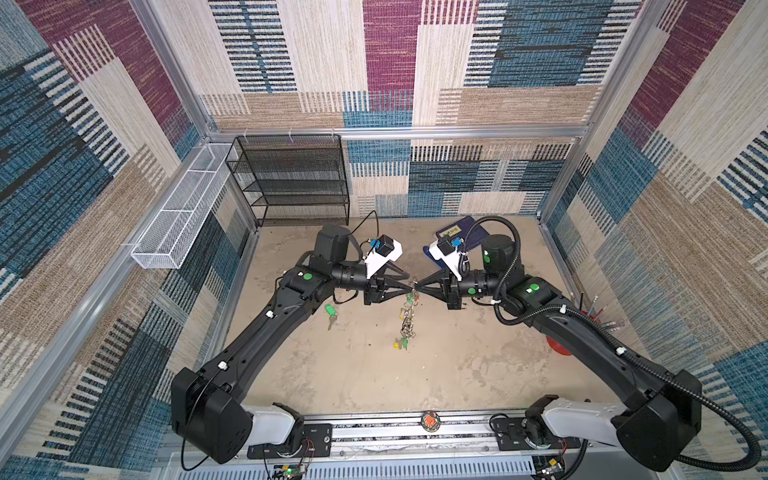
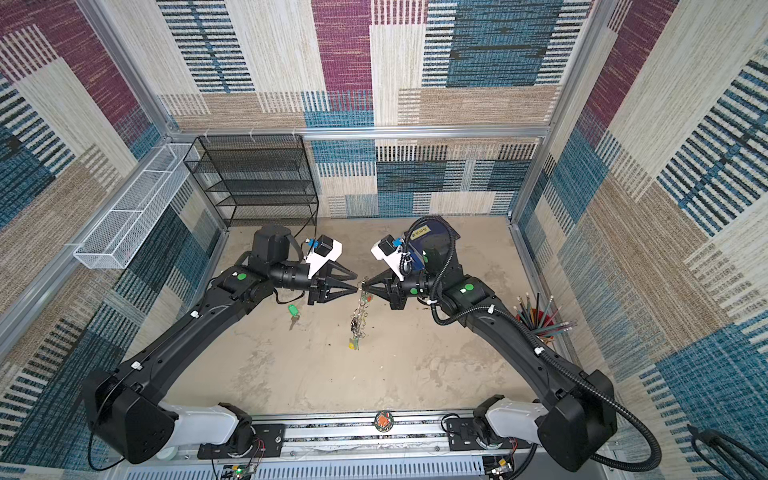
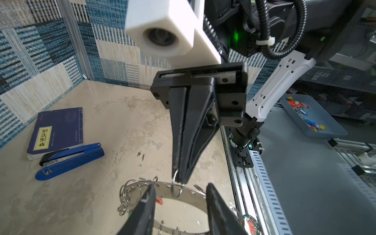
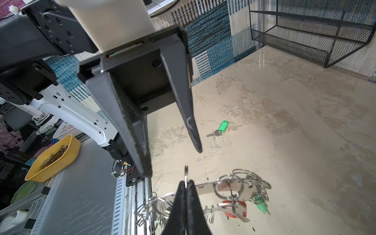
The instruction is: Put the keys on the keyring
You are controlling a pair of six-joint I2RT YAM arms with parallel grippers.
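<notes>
You have one keyring and one loose key, green-tagged, lying flat on the table left of the keyring and well apart from it. Two grippers meet mid-table. Your right gripper has its jaws pressed together on one split ring at the keyring's rim, and the keyring hangs from that pinch. Your left gripper stands partly open, a finger either side of the pinched ring; whether a tip touches the keyring is hard to tell
</notes>
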